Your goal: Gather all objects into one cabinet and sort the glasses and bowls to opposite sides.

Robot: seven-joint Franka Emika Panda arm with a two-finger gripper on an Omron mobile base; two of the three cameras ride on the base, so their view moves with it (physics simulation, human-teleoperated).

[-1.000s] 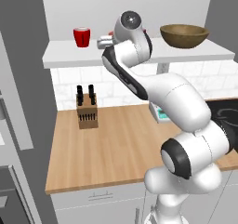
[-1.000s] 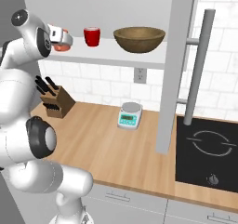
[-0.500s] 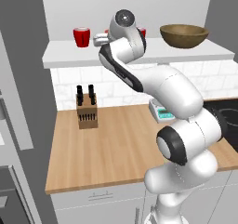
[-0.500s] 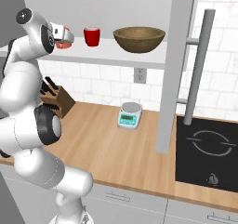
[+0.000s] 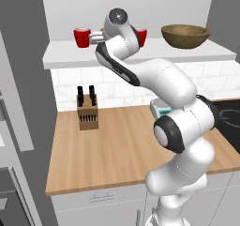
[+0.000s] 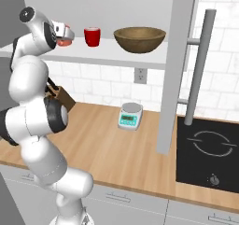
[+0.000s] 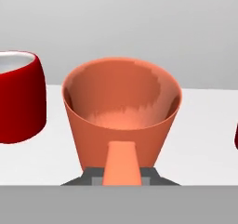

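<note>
My gripper (image 6: 64, 36) is shut on the salmon-orange glass (image 7: 122, 111), held upright low over the cabinet's white slab (image 5: 140, 54). In the hand view the glass sits centred between the fingers, and I cannot tell whether it touches the slab. A red glass (image 7: 18, 102) stands just to its left, also seen in the left base view (image 5: 82, 36). A second red glass (image 6: 92, 36) stands on the other side, between the gripper and the wide brown wooden bowl (image 6: 140, 38). The bowl rests on the slab's right part (image 5: 185, 35).
Below the cabinet runs a wooden counter (image 5: 117, 150) with a knife block (image 5: 87, 115) and a small kitchen scale (image 6: 130, 116). A grey vertical panel (image 6: 175, 65) and a black cooktop (image 6: 210, 147) lie to the right. A grey wall (image 5: 18, 79) bounds the left.
The arm has shifted slightly left along the slab with the salmon-orange glass still gripped, closer to the left red glass. The other glasses and the bowl have not moved.
</note>
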